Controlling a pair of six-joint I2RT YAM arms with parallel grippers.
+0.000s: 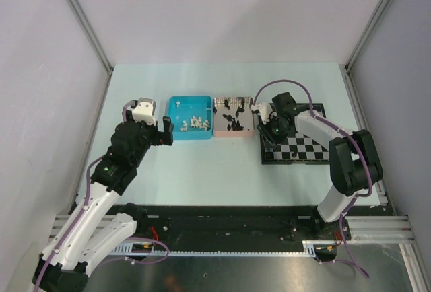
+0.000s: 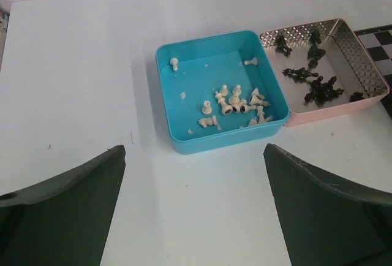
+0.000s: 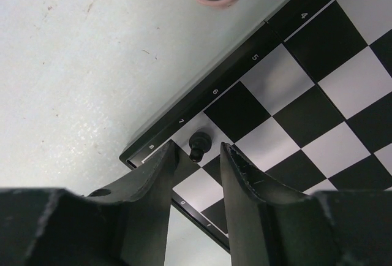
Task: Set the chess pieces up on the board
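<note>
The chequered board (image 1: 303, 145) lies at the right and fills much of the right wrist view (image 3: 318, 76). One black pawn (image 3: 198, 143) stands upright on a pale square in the board's near-left corner. My right gripper (image 3: 199, 149) is open around it, a finger on each side, neither touching; it also shows in the top view (image 1: 264, 129). White pieces (image 2: 236, 103) lie in the blue tray (image 2: 208, 144), and black pieces (image 2: 318, 88) lie in the pink tray (image 2: 331, 113). My left gripper (image 2: 195, 155) is open and empty above the table, short of the blue tray.
The blue tray (image 1: 190, 101) and pink tray (image 1: 232, 134) stand side by side at mid-table, the pink one just short of the board's left edge. Grey walls close in both sides.
</note>
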